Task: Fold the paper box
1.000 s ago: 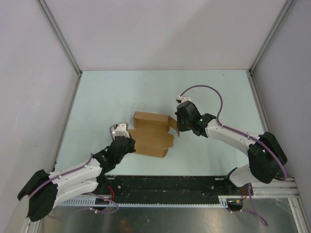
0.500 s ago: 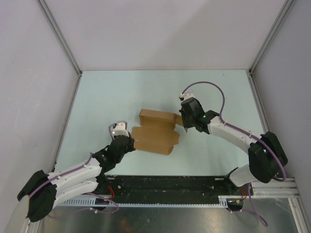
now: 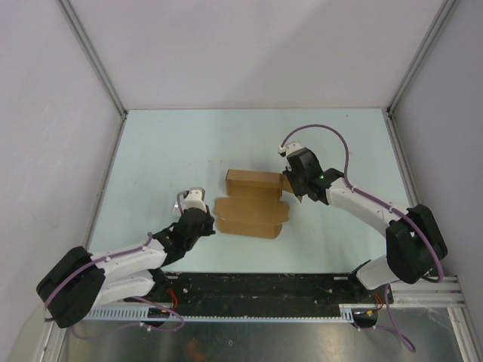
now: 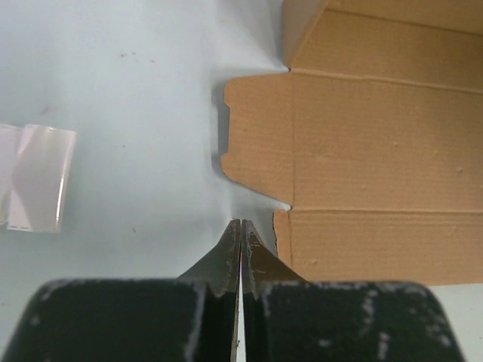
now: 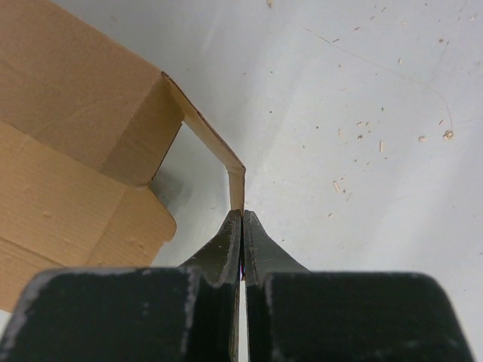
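The paper box (image 3: 251, 205) is found partly formed near the middle of the table (image 3: 166, 151), its length laid from left to right. A thin end flap (image 5: 211, 142) at its right end is pinched between the jaws of the right gripper (image 5: 241, 216), apparently so that it can be swung about its crease. The jaws of the left gripper (image 4: 241, 228) are pressed together on nothing and set just beside the left flap (image 4: 256, 136), probably as a stop against sliding.

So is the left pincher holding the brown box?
No, the left gripper is shut with nothing between its jaws, and the paper box lies just beside it.
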Robot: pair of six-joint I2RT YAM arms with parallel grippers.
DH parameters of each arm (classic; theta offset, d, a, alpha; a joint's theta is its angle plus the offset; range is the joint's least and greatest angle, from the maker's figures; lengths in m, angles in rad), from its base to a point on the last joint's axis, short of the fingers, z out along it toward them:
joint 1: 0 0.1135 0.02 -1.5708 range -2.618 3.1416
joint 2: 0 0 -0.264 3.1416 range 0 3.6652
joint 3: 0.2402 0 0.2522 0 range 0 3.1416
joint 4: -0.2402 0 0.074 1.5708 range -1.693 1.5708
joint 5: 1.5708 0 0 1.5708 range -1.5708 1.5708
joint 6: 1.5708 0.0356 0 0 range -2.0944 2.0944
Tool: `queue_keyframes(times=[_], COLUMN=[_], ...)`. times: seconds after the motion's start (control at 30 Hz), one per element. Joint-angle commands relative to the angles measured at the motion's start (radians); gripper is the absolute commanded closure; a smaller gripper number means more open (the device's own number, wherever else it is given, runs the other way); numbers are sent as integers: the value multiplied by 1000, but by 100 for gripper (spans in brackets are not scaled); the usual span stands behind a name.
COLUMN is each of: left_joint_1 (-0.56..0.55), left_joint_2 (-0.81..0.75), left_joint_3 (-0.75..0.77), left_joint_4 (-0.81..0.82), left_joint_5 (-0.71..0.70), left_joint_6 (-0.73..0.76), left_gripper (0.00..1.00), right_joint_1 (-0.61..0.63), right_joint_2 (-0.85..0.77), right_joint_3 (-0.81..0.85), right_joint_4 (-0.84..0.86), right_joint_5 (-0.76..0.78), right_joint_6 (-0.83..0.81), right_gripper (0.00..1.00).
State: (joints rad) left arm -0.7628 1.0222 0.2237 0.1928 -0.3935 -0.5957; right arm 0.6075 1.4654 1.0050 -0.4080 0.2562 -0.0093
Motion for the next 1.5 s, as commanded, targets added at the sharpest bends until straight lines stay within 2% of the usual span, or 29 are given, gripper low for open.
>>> queue_keyframes(times=[0.0, 0.3, 0.5, 1.03, 1.3, 1.47], left_joint_1=[2, -27, -84, -142, -200, -228], left_joint_2=[68, 191, 214, 223, 168, 185], left_joint_3=[51, 68, 77, 89, 62, 77], left_joint_4=[88, 148, 161, 186, 186, 186], left_joint_5=[39, 91, 87, 90, 102, 119], left_joint_6=[-12, -12, -29, -38, -49, -36], left_gripper=[100, 100, 100, 100, 100, 100], right_joint_1=[1, -5, -14, -29, -41, -45], right_joint_2=[3, 4, 0, 32, 70, 88], right_joint_3=[40, 40, 40, 84, 83, 83], right_joint_4=[28, 60, 67, 28, 37, 51], right_joint_5=[-21, -98, -138, -189, -173, -167], right_joint_6=[-60, -87, -60, 35, -33, -84], right_gripper=[100, 100, 100, 100, 100, 100])
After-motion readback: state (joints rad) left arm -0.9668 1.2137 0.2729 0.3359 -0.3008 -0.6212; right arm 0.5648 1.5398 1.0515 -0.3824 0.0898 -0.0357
